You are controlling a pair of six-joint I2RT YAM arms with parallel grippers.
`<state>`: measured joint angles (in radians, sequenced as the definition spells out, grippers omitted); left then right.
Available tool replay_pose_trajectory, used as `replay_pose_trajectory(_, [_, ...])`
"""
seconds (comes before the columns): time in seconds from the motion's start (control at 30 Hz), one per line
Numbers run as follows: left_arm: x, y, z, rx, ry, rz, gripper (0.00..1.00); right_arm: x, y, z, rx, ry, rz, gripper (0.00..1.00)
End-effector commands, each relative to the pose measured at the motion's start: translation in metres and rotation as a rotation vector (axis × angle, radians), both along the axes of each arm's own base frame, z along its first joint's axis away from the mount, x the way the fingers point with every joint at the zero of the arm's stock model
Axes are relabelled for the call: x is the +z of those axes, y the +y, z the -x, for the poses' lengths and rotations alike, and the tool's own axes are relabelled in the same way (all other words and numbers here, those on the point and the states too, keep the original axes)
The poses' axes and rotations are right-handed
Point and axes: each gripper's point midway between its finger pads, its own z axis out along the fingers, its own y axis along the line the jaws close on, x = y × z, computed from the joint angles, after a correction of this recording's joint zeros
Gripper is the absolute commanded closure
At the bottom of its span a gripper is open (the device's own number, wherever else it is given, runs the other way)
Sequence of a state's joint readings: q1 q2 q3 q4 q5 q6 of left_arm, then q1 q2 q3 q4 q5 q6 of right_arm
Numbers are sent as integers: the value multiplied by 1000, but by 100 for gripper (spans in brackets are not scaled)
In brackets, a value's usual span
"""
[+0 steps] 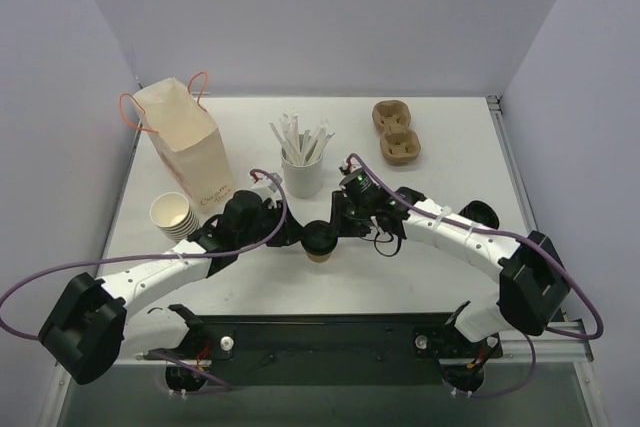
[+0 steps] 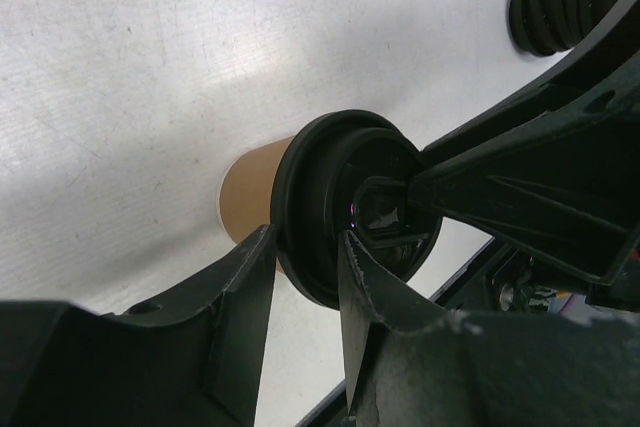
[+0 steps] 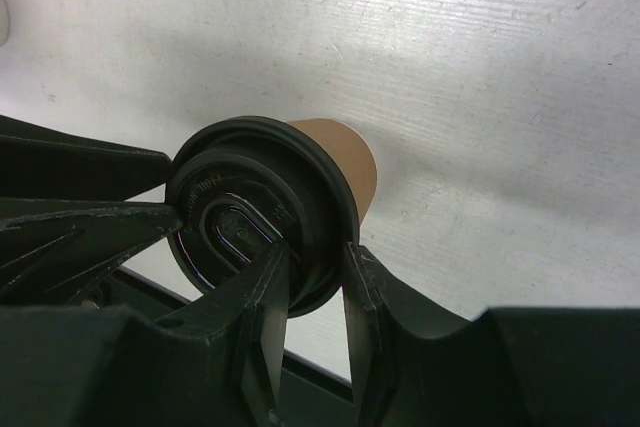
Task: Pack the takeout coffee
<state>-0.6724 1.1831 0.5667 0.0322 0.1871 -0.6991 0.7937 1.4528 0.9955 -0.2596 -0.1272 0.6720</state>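
Nearest my bases, the takeout coffee [image 1: 320, 240], a brown paper cup under a black lid, stands on the white table [image 1: 450, 147] midway between my two arms. My left gripper [image 2: 308, 252] pinches the lid's rim from one side, with one finger outside the rim and the other on the lid's top. My right gripper [image 3: 316, 257] pinches the rim from the opposite side in the same way. A little farther back, a stack of lidless paper cups [image 1: 172, 215] sits by my left arm and a stack of black lids [image 1: 481, 213] by my right. Beyond them stand a white cup of sticks [image 1: 303, 162], a paper bag [image 1: 185, 142] with orange handles at far left, and a cardboard cup carrier [image 1: 396, 132] at far right.
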Motion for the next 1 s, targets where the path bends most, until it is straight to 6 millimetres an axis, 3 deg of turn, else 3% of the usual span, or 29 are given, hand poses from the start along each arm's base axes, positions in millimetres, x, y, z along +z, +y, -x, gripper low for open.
replay_pose_trajectory(0.0, [-95, 54, 33, 80, 194, -266, 60, -40, -41, 20, -25, 69, 190, 74])
replay_pose_trajectory(0.13, [-107, 60, 42, 93, 218, -263, 61, -38, -43, 20, -21, 57, 183, 74])
replay_pose_trajectory(0.27, [-99, 58, 44, 81, 210, -245, 60, -31, -37, 18, -1, 36, 153, 74])
replay_pose_trajectory(0.4, [-58, 46, 27, 58, 130, -219, 54, -24, -30, 13, 5, 25, 138, 78])
replay_pose_trajectory(0.53, [-3, 33, 5, 51, 30, -161, 49, -17, -26, 10, 8, 19, 132, 84])
replay_pose_trajectory(0.77, [52, 34, -8, 10, -59, -183, 44, -5, -24, 6, 15, 11, 136, 97])
replay_pose_trajectory(0.97, [82, 52, -7, -25, -171, -270, 41, 7, -29, 3, 13, 1, 167, 100])
